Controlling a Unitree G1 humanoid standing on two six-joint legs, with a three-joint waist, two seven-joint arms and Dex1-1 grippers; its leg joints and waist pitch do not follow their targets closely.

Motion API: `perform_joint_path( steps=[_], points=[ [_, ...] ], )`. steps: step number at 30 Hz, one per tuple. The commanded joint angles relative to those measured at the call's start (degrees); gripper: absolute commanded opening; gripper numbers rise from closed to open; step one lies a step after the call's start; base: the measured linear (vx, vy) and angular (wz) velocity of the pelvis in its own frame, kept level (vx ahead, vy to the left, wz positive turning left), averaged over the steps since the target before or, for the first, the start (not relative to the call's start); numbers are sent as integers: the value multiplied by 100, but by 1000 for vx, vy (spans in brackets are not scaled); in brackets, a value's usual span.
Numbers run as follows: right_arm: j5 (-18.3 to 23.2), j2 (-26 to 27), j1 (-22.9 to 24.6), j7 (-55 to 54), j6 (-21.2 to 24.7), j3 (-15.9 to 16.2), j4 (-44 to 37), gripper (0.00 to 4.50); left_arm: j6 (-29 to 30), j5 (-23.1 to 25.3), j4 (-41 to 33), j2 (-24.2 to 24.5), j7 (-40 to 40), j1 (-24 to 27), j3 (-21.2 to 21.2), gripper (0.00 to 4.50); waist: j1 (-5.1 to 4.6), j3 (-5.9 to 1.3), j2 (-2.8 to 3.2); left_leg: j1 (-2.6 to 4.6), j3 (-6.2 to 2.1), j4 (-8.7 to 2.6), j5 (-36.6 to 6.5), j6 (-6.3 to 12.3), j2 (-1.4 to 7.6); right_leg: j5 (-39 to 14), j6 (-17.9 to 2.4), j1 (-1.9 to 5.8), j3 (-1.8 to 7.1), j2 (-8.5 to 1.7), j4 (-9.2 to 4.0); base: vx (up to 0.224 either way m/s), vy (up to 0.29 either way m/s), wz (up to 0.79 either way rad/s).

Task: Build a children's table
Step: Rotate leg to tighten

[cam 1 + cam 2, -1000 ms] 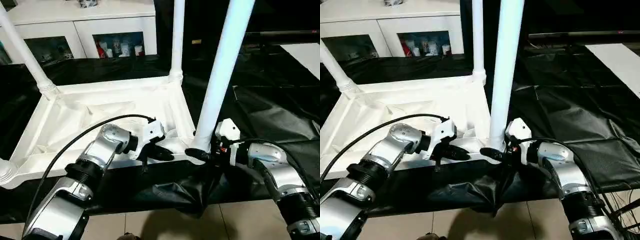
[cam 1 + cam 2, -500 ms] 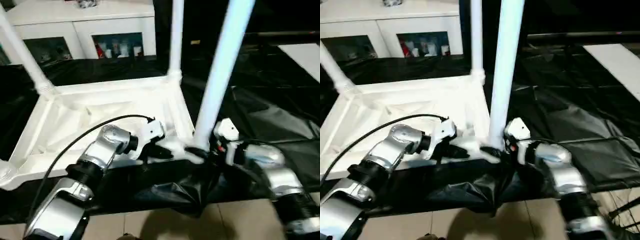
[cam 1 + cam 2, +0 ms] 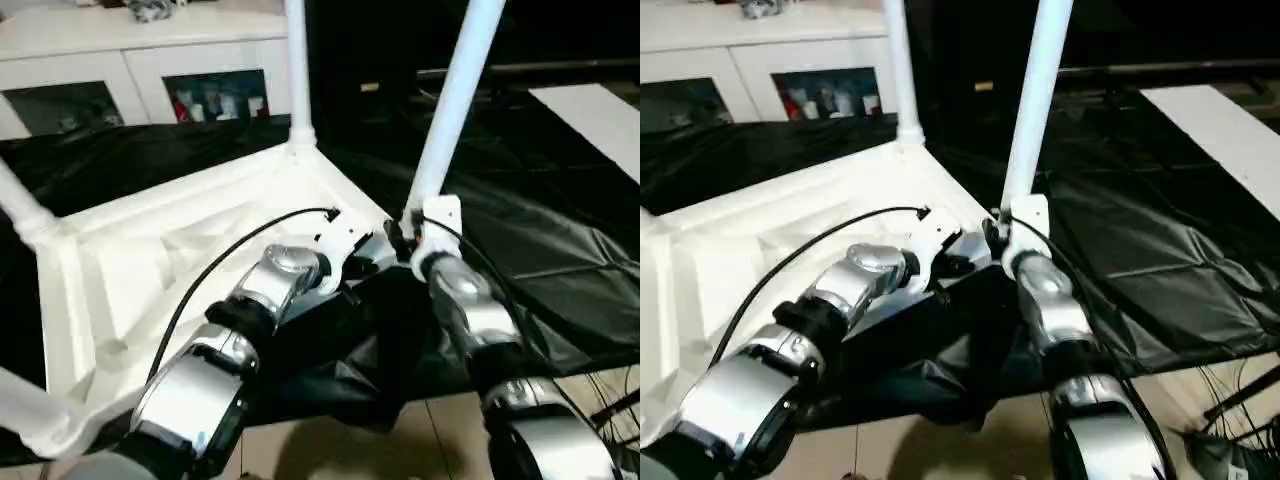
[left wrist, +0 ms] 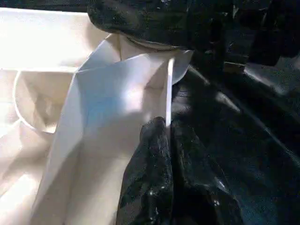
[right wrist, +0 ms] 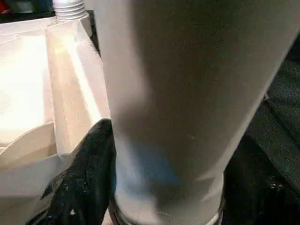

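At the near right corner of the upturned tabletop (image 3: 150, 260), right gripper (image 3: 400, 238) spread about the foot of the near right leg (image 3: 455, 95); one black finger (image 5: 86, 178) pressed to the tube's side in the right wrist view, the other at the tube's right side, so probably a clasp but hard to confirm. Just at nine o'clock of it, left gripper (image 3: 372, 262) with fingers (image 4: 154, 183) pinched together on the thin white rim of the tabletop, close beside the same corner socket. Tabletop lying ribbed side up on the black sheet (image 3: 560, 220), stretching from the grippers toward nine and ten o'clock. Far right leg (image 3: 297, 70) upright at eleven o'clock of the grippers; left far leg (image 3: 22, 205) slanting at the nine o'clock edge. Beyond, at ten to eleven o'clock, white cabinet (image 3: 150, 60) with glass doors.
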Motion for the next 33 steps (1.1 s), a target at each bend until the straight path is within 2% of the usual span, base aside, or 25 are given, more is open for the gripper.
perform_joint_path(
  steps=[1,4,5,6,7,8,9,11,12,13,15,16,17,18,19,20,21,23,24,26,27,28,30,33],
  points=[
    [94,137,180,304,-13,-47,217,337,51,127,161,126,294,-46,135,0,1,-356,-80,58,0,-377,-1131,414,24,-677,-1315,290,129,-147,-452,0,0,0],
    [60,130,168,525,-331,15,119,349,-9,132,289,148,261,-87,115,0,0,-344,-79,60,-4,-386,-1227,442,28,-815,-1310,291,126,-147,-466,0,0,0],
    [-2,64,182,632,-469,116,53,349,-59,133,305,175,174,-89,84,0,-17,-345,-97,33,-14,-395,-1212,428,28,-840,-1282,311,121,-152,-458,0,0,0],
    [-25,27,189,691,-534,167,28,363,-85,133,303,190,119,-86,64,0,-24,-344,-89,50,-9,-392,-1227,427,33,-865,-1287,294,123,-148,-470,0,0,0],
    [-9,-30,227,802,-583,196,-83,376,-113,134,262,221,31,-64,39,0,-32,-348,-117,45,-6,-388,-1193,444,34,-814,-1316,302,126,-144,-462,0,0,0],
    [22,-80,267,902,-591,201,-186,376,-129,143,229,252,-39,-45,18,0,-20,-354,-110,51,-7,-383,-1162,458,34,-778,-1335,305,127,-150,-456,0,0,0],
    [122,-301,453,1297,-537,244,-647,385,-283,200,72,389,-358,45,-90,0,1,-351,-124,39,-6,-376,-1082,559,38,-676,-1323,322,131,-150,-455,0,0,0],
    [181,-430,563,1538,-435,282,-899,394,-286,197,-19,459,-539,92,-125,0,0,-358,-122,32,-7,-371,-1009,583,44,-567,-1326,325,134,-149,-436,0,0,0],
    [243,-644,737,1988,-255,369,-1247,394,-299,192,-159,569,-855,163,-181,0,8,-379,-131,29,-8,-343,-732,722,46,-85,-1418,338,138,-141,-383,0,0,0],
    [243,-846,876,2345,-178,491,-1462,394,-278,195,-289,658,-1093,232,-246,0,5,-376,-152,23,3,-332,-654,815,43,108,-1493,340,134,-126,-366,0,0,0],
    [208,-1121,1064,2899,-122,624,-1703,394,-319,218,-453,786,-1450,327,-344,0,37,-361,-136,39,9,-334,-765,863,56,-10,-1539,329,130,-142,-386,0,0,0],
    [260,-1381,1243,3400,-39,723,-1944,394,-434,213,-628,916,-1837,432,-444,0,43,-349,-140,48,16,-339,-870,840,70,-175,-1548,318,141,-145,-403,0,0,0],
    [260,-1381,1243,3400,-39,723,-1944,394,-434,213,-628,916,-1837,432,-444,0,48,-342,-142,47,14,-346,-917,820,71,-254,-1540,322,141,-141,-407,0,0,0],
    [362,-1584,1382,3818,6,794,-2134,394,-569,174,-771,1035,-2208,515,-533,0,50,-336,-110,61,12,-361,-1037,735,80,-455,-1549,301,145,-143,-424,0,0,0],
    [362,-1584,1382,3818,6,794,-2134,394,-569,174,-771,1035,-2208,515,-533,0,50,-336,-110,61,12,-361,-1037,735,80,-455,-1549,301,145,-143,-424,0,0,0],
    [517,-1797,1522,4264,99,862,-2351,394,-518,93,-1002,1191,-2717,619,-635,0,56,-321,-124,69,7,-384,-1198,672,92,-626,-1532,304,145,-142,-440,0,0,0],
    [599,-1906,1586,4492,164,902,-2467,394,-681,12,-1194,1306,-3161,719,-723,0,70,-309,-120,74,8,-398,-1230,649,114,-687,-1535,285,158,-145,-440,0,0,0],
    [683,-2001,1649,4672,276,933,-2616,394,-746,-65,-1393,1416,-3536,811,-795,0,90,-320,-114,74,2,-402,-1206,623,115,-690,-1542,298,158,-147,-431,0,0,0],
    [753,-2056,1680,4804,368,950,-2707,394,-721,-107,-1554,1506,-3761,869,-854,0,116,-317,-91,83,6,-407,-1205,608,133,-635,-1562,287,167,-145,-419,0,0,0],
    [782,-2099,1695,4927,434,971,-2789,394,-668,-128,-1718,1597,-3939,917,-902,0,139,-323,-64,97,14,-408,-1281,551,137,-628,-1565,260,168,-146,-416,0,0,0],
    [783,-2129,1703,5015,463,996,-2832,394,-653,-131,-1793,1639,-4011,937,-921,0,150,-321,-56,98,8,-421,-1334,485,138,-656,-1566,264,166,-146,-408,0,0,0],
    [783,-2129,1703,5015,463,996,-2832,394,-653,-131,-1793,1639,-4011,937,-921,0,153,-323,-74,104,17,-414,-1354,443,131,-660,-1563,256,174,-149,-413,0,0,0],
    [664,-2216,1721,5237,464,1102,-2881,394,-602,-134,-1866,1682,-4077,938,-902,0,165,-333,-49,97,10,-412,-1280,406,130,-550,-1568,271,173,-151,-396,0,0,0],
    [588,-2289,1754,5386,504,1201,-2901,394,-612,-108,-1831,1684,-4057,917,-880,0,174,-343,-56,85,17,-392,-1118,451,110,-279,-1580,281,168,-143,-377,0,0,0]
  ],
)
